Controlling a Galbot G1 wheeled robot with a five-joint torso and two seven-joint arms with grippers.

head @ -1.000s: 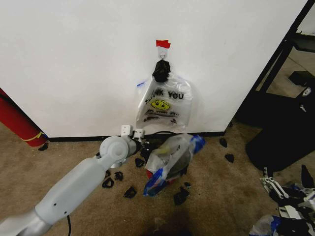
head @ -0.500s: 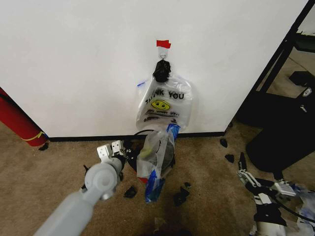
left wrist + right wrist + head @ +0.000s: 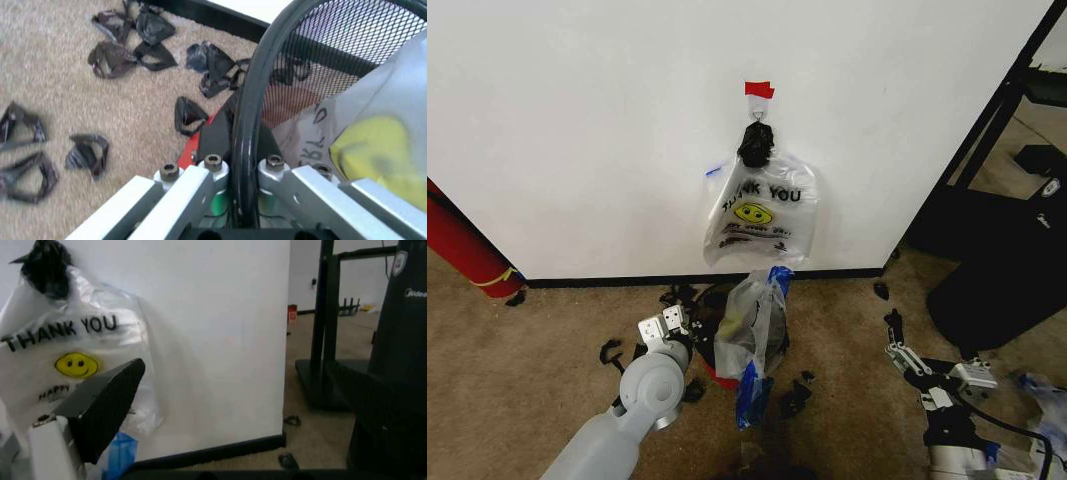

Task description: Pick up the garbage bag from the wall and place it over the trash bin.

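Down on the carpet below the wall, the bin stands just in front of the black baseboard, its red base showing at the floor. The garbage bag — crinkly, translucent, with blue patches — stands up out of the bin, one blue tip rising near the baseboard and another hanging down the bin's front. It is bunched, not spread over the rim.

The left gripper is at the bin's left side. From the left wrist camera the left gripper has its fingers closed on the bin's black rim, one on each side of the wire, with the mesh wall and a grey-and-yellow fold of the bag just inside.

The right gripper hangs low at the right, well apart from the bin, over carpet; its fingers are apart. Its wrist camera shows one dark finger in front of the "THANK YOU" bag.

That bag hangs on the wall from a black knot under red tape — above the bin. Black scraps litter the carpet around the bin
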